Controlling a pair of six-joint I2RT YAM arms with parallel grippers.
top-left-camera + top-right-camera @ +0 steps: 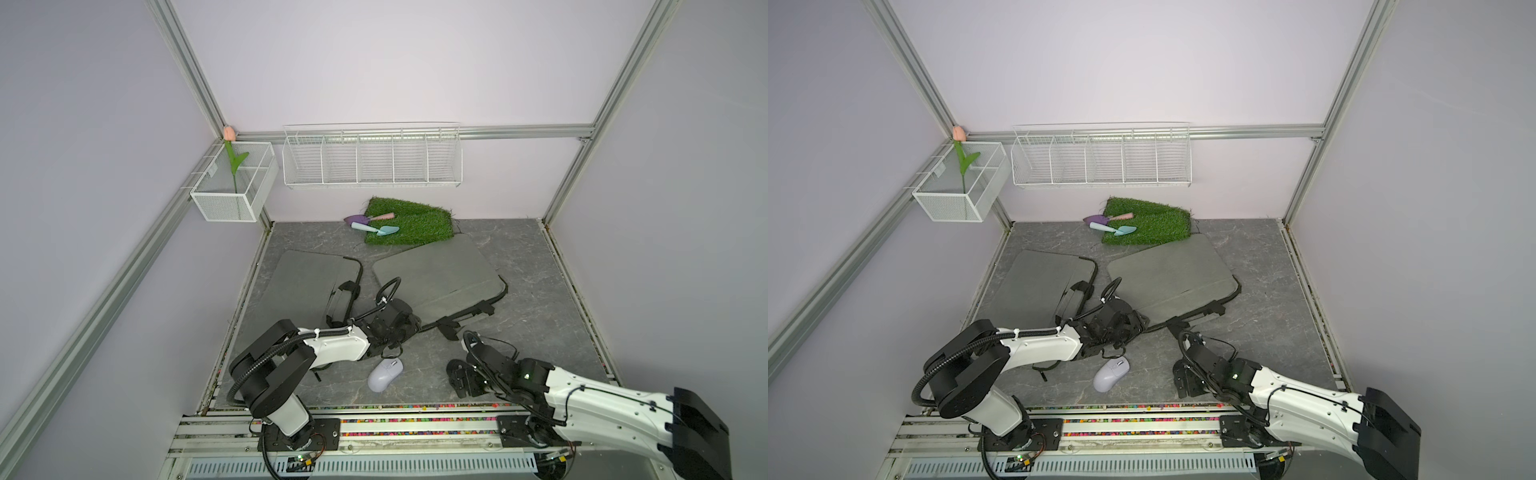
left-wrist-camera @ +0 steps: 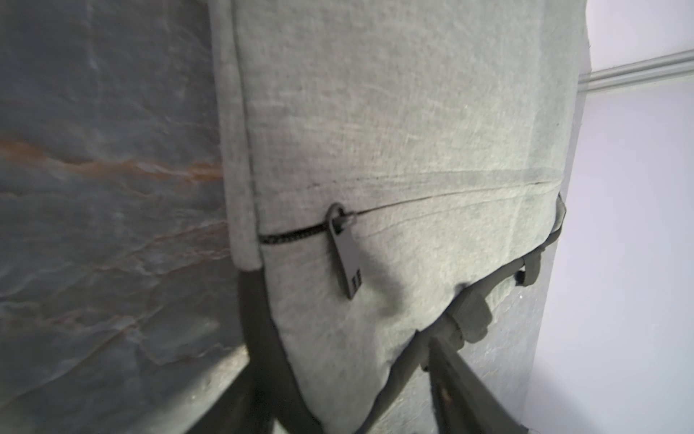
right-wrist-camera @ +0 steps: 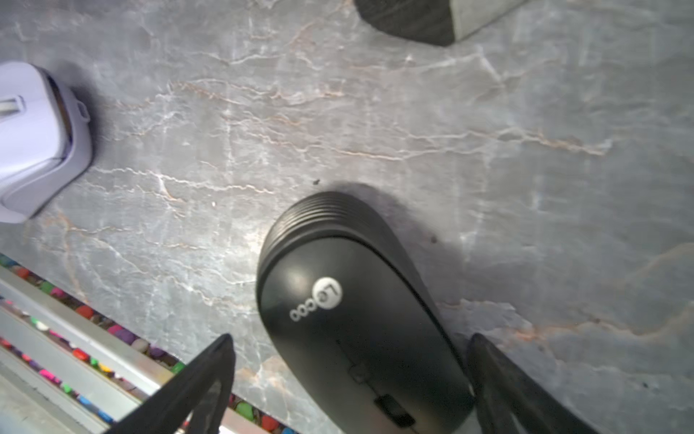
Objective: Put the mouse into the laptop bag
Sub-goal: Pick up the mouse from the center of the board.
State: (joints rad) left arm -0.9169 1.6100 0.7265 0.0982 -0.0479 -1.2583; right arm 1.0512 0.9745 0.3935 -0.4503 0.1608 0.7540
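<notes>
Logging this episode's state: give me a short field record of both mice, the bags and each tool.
right tool: open, straddling black mouse
left tool: over right bag, at its near corner by the zip pull; grip unclear
white mouse: on the table, free, near front edge
left bag: lying flat, untouched

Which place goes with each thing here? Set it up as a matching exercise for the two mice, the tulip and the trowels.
Things:
1. black mouse
2. white mouse
3. tulip
4. trowels

Places:
A. in the mesh basket
B. at the grass mat
C. between the open jaws of the right gripper
D. free on the table

Pairs: 1-C; 2-D; 3-A; 4-B
</notes>
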